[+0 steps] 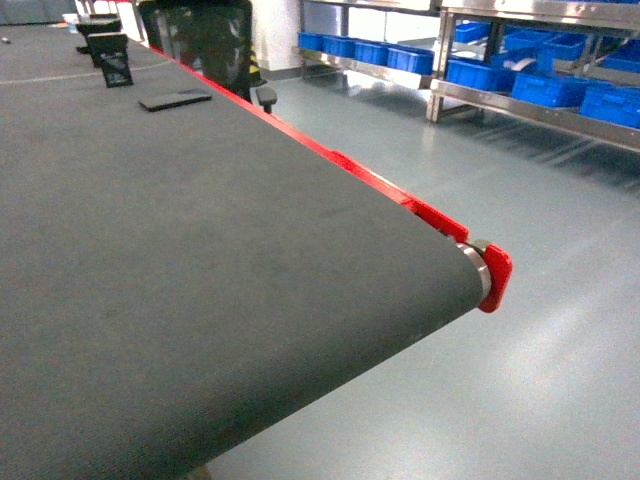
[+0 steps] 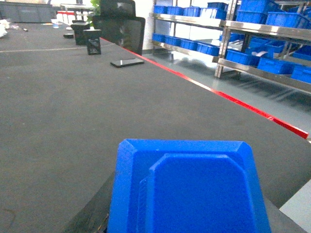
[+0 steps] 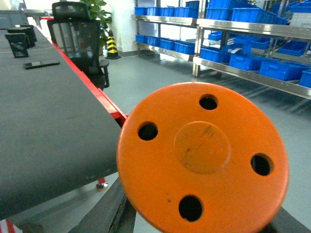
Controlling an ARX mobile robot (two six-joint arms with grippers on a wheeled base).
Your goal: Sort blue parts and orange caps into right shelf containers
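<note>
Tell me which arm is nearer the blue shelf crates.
Right. Its orange cap is past the belt edge, on the side of the crates; the left arm's blue part is over the belt.

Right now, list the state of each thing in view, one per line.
blue part: close under the left wrist camera, above the belt, apparently held.
orange cap: fills the right wrist view, off the belt's edge, apparently held.
conveyor belt: bare at this end.
shelf crates: on the racks.
office chair: unoccupied.
</note>
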